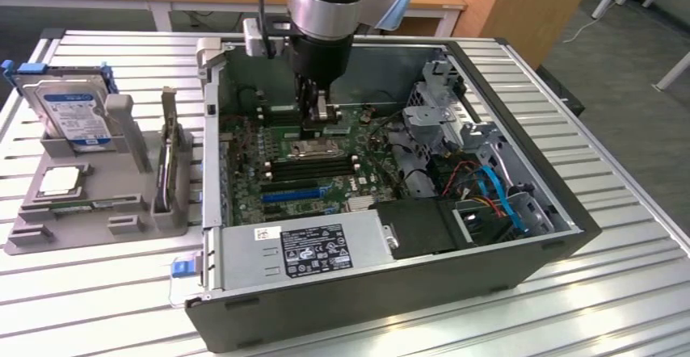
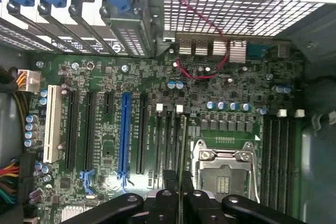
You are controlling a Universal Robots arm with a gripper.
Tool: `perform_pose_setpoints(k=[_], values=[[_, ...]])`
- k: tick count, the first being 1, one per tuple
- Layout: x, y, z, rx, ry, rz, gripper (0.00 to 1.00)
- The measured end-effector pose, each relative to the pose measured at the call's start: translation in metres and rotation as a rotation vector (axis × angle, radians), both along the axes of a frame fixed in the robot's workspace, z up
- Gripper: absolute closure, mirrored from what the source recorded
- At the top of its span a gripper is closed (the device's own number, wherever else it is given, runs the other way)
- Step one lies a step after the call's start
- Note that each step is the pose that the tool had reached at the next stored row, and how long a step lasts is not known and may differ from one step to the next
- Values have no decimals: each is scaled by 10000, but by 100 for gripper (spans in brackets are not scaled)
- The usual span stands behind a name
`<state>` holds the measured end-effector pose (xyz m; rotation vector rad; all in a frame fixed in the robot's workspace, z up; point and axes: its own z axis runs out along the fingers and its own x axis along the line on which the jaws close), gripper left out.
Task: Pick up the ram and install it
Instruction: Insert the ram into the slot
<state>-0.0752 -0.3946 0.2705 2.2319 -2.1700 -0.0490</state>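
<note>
Arm is reaching down into the open PC case, gripper sitting low over the mobo, just past the CPU socket on the side toward the PSU.

In the wrist view the gripper is pinching narrow, jaws close together w/ a thin green strip running edge-on between them. I'm reading that strip as the ram. So the pick is looking done: the stick is in the gripper and inside the case.

Placement: the ram is lining up along one of the long DIMM slots beside the CPU socket, the pair w/ the white end clips. It's running parallel to the slot and right over it. Whether the bottom edge is touching the slot or hanging just above it, can't tell, since the edge-on angle is hiding the contact.

Install: not showing as finished. The gripper is clamping the stick, and nothing here is showing it seated or latched. My call is pick done, alignment about there, seating left. The other slot bank, across the CPU socket, is looking empty.

On the exterior view's left, the parts tray is carrying the hard drive and the bracketed card, both upright and well apart from the action.
</note>
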Motion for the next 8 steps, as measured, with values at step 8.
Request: perform_pose_setpoints(k=[8], values=[[0, -3, -74, 2, -9, 1, 86]])
